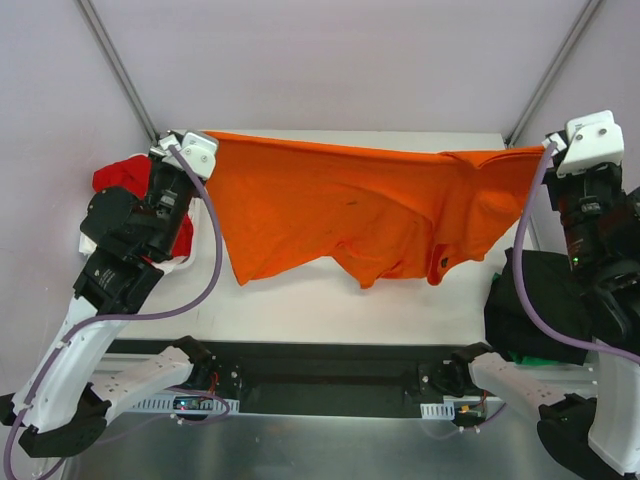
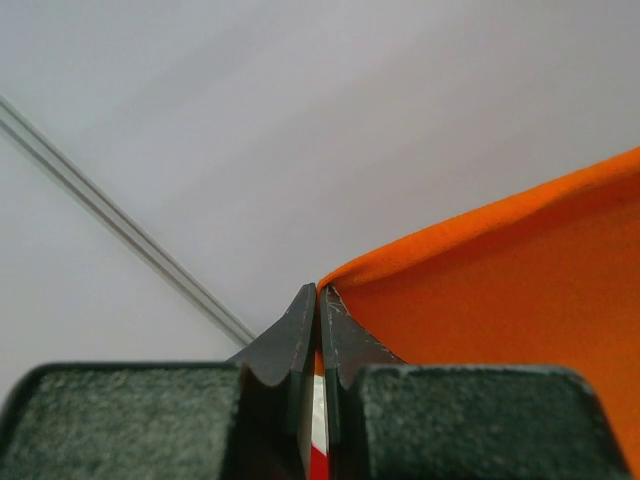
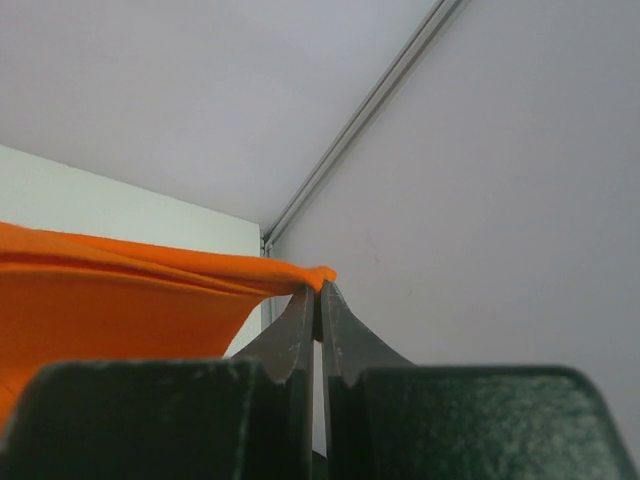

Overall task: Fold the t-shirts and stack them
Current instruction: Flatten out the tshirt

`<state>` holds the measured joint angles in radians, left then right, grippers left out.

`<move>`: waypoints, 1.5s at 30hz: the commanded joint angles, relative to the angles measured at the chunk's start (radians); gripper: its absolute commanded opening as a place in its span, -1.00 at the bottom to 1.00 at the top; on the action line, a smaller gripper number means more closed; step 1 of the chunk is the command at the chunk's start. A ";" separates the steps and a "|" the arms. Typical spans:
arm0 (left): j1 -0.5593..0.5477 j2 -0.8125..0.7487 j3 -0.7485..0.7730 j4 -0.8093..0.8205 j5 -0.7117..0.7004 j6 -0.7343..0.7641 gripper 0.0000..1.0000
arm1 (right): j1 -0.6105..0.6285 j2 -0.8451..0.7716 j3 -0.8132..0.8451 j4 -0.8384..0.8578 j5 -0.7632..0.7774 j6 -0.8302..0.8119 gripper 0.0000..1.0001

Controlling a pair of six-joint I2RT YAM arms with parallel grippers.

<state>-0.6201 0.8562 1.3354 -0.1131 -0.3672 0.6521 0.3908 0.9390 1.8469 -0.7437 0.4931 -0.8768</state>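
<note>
The bright orange t-shirt [image 1: 360, 210] hangs stretched in the air between both arms, above the white table [image 1: 300, 305]. My left gripper [image 1: 205, 135] is shut on its left top corner; in the left wrist view the closed gripper [image 2: 320, 292] pinches the orange cloth [image 2: 500, 290]. My right gripper [image 1: 548, 145] is shut on the right top corner; in the right wrist view the gripper [image 3: 320, 288] pinches the orange edge [image 3: 150, 270]. A red t-shirt [image 1: 125, 180] lies at the left behind my left arm. A black t-shirt [image 1: 535, 300] lies at the right edge.
Grey walls and metal frame bars [image 1: 115, 65] surround the table. A black base rail [image 1: 330, 375] runs along the near edge. Some white cloth [image 1: 175, 265] shows under the red t-shirt. Something green [image 1: 530, 355] shows under the black t-shirt.
</note>
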 commanded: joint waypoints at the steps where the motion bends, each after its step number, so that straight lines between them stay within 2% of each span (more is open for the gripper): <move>1: 0.011 -0.023 0.053 0.058 -0.098 0.018 -1.00 | -0.004 -0.006 0.063 0.122 0.003 -0.002 -0.98; 13: 0.013 -0.066 -0.010 0.110 -0.125 0.041 -1.00 | -0.003 -0.012 0.123 0.184 -0.079 0.001 -0.98; 22: 0.022 -0.052 0.042 0.176 -0.199 0.075 -1.00 | -0.003 0.026 0.245 0.199 -0.025 -0.042 -0.99; 30: 0.033 -0.069 0.010 0.216 -0.216 0.106 -1.00 | -0.004 -0.003 0.190 0.211 -0.014 -0.053 -0.99; 37: 0.034 -0.137 -0.059 0.199 -0.157 0.112 -1.00 | -0.003 -0.063 0.143 0.140 -0.039 -0.025 -0.98; 45: 0.036 -0.241 -0.159 0.156 -0.084 0.049 -1.00 | -0.004 -0.147 0.100 0.086 -0.067 0.022 -0.99</move>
<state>-0.6132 0.6689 1.2015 0.0170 -0.4152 0.7139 0.3923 0.8406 1.9320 -0.6979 0.3660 -0.8753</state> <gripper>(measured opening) 0.008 0.022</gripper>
